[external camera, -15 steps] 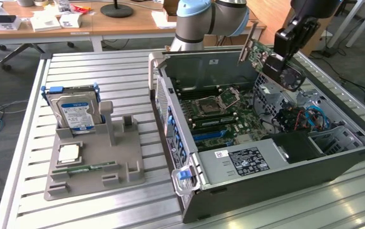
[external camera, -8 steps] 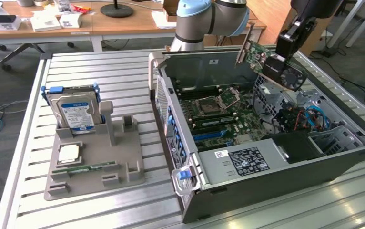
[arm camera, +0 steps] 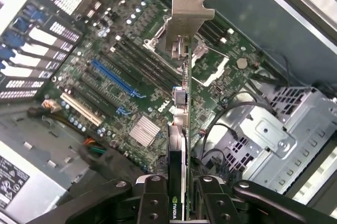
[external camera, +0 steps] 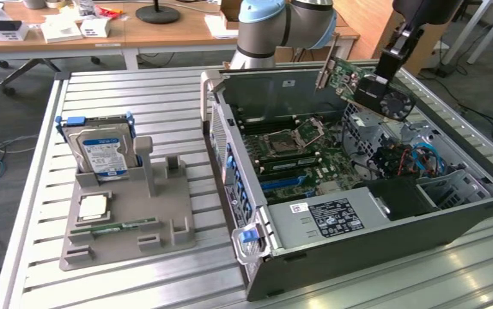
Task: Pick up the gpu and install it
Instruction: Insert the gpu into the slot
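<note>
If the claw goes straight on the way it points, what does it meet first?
Probably the motherboard, at its edge by the metal drive cage; the gpu it grips would touch before the claw. Depth is unclear.

The bracket [arm camera: 187,21] of the gpu [external camera: 360,78] is pale matt metal.

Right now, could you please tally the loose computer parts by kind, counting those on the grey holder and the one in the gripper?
Hard drive: 1, standing in the grey holder
CPU chip: 1, on the holder
RAM stick: 1, on the holder
gpu: 1, clamped in the gripper above the open case
Total: 4
</note>
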Action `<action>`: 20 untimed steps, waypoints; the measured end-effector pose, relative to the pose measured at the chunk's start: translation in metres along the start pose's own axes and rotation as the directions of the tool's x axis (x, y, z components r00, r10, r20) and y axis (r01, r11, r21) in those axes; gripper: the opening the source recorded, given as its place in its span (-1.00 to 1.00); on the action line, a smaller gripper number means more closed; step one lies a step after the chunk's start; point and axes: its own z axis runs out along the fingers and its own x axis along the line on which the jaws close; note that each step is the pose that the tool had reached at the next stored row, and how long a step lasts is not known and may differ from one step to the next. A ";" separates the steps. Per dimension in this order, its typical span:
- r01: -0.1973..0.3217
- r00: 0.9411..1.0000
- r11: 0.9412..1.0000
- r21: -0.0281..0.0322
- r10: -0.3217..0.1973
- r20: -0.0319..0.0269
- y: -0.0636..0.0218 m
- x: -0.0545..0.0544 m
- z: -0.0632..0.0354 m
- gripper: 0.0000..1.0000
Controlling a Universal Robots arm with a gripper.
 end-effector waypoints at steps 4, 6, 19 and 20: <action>0.071 0.997 0.997 0.001 -0.071 -0.002 0.0000 0.000 0.0000 -0.47; 0.107 0.994 0.994 0.001 -0.107 -0.004 0.0000 0.000 0.0000 -0.47; 0.333 0.943 0.943 0.001 -0.333 -0.010 0.0000 0.000 0.0000 -0.47; 0.350 0.937 0.937 0.001 -0.350 -0.010 0.0000 0.000 0.0000 -0.47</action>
